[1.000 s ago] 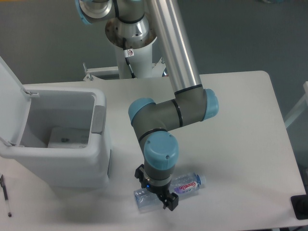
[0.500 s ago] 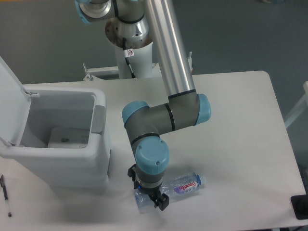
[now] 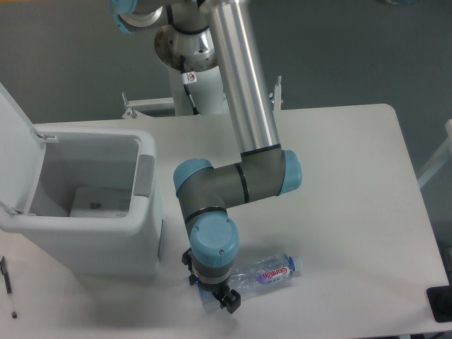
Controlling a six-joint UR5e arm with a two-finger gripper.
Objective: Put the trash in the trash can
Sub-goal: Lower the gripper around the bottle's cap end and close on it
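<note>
The crushed clear water bottle (image 3: pixel 265 272), with a blue cap and a pink label, lies on the white table near the front edge. My gripper (image 3: pixel 210 288) points down over the bottle's bottom end. Its jaws stand apart on either side of that end, and the wrist hides much of it. The white trash can (image 3: pixel 145 233) stands at the left with its lid (image 3: pixel 13 152) raised and a grey latch tab (image 3: pixel 144 175) on the rim. The whitish wrapper (image 3: pixel 102 201) lies flat on the can's floor.
A thin black pen (image 3: pixel 8 286) lies on the table at the far left, in front of the can. A black object (image 3: pixel 439 304) sits at the table's right front corner. The arm's base stands behind the table.
The gripper has moved left and down along the bottle, from its middle to its bottom end. The bottle has stayed where it was.
</note>
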